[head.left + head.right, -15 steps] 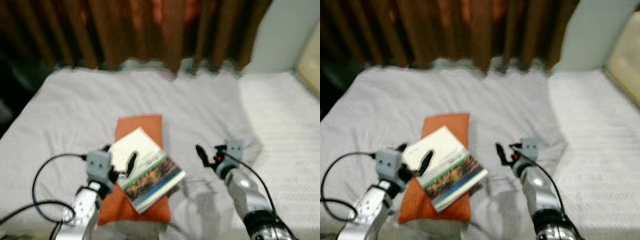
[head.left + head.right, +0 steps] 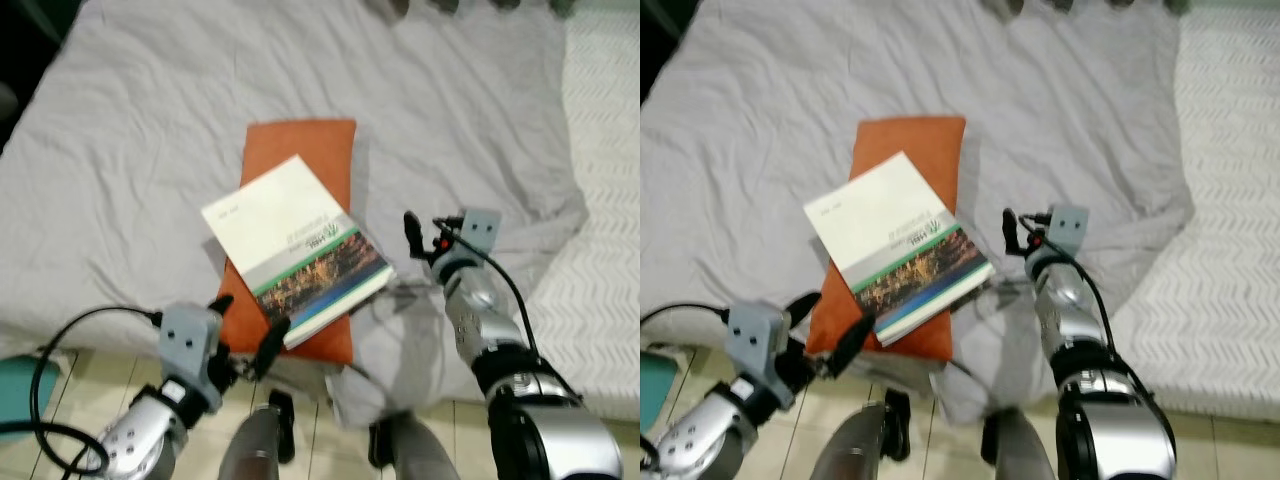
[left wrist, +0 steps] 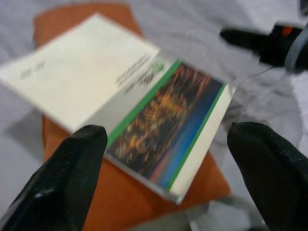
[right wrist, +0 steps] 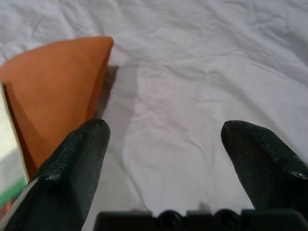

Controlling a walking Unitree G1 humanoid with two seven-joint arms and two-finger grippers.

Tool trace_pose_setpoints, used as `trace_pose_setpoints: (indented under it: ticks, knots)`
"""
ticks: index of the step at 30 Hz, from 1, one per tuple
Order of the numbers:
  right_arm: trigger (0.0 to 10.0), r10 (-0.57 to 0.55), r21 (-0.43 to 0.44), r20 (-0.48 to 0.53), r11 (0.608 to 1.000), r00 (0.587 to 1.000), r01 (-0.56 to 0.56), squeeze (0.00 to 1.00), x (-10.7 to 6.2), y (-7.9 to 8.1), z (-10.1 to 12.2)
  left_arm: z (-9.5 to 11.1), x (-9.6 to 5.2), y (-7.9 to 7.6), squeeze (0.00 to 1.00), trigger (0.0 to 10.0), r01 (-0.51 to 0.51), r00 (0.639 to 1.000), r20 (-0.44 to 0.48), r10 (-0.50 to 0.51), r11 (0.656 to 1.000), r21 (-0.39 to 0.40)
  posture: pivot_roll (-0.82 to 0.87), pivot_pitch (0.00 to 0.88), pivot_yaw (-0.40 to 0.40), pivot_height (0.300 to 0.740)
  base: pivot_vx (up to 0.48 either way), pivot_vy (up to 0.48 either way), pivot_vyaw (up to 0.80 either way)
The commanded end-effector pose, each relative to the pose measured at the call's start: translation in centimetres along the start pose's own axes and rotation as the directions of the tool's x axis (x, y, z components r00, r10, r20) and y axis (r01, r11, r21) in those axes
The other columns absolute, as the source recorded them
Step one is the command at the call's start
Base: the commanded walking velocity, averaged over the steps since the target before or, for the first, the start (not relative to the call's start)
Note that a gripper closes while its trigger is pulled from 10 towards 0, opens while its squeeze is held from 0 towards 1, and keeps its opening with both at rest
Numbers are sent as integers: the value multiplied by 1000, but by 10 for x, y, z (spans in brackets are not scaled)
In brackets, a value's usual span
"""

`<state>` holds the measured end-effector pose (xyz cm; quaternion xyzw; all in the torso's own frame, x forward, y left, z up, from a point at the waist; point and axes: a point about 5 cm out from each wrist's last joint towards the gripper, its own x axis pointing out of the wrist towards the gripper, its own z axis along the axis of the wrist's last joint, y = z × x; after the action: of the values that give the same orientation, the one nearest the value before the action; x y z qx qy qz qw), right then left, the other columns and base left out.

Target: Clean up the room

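Left arm low at my left, left gripper (image 2: 245, 335) fingers spread wide | right arm reached forward, right gripper (image 2: 412, 232) fingers parted | both holding nothing

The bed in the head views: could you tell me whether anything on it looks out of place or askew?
Yes. A book lies askew on an orange cushion near the foot of the bed, its left and right corners overhanging the cushion. The grey sheet is rumpled and droops over the edge. Both open grippers, left and right, hover nearby.

A teal object (image 2: 18, 392) sits on the pale tiled floor (image 2: 330, 440) below the bed.
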<state>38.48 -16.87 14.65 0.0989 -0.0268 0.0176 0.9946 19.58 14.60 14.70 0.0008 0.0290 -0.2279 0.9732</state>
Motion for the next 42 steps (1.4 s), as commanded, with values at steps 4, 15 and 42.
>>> trace_pose_setpoints:
  ticks: [4,15,42]
  knots:
    - [10000,-41,135,-77,990,996,51,0,2,-9,-6,-4,-11,-27,0,10000,62,996,-63,-66,996,-70,244,658,15,740,0,0,0]
    - [10000,-36,363,-214,925,976,113,1000,-1,-10,-27,-6,-15,-25,0,10000,15,995,-95,-23,997,-81,248,653,-12,740,0,0,0]
    - [10000,236,605,-100,786,967,-129,0,3,0,-12,-5,-27,-22,0,10000,79,990,-118,-82,996,-33,229,661,-12,740,0,0,0]
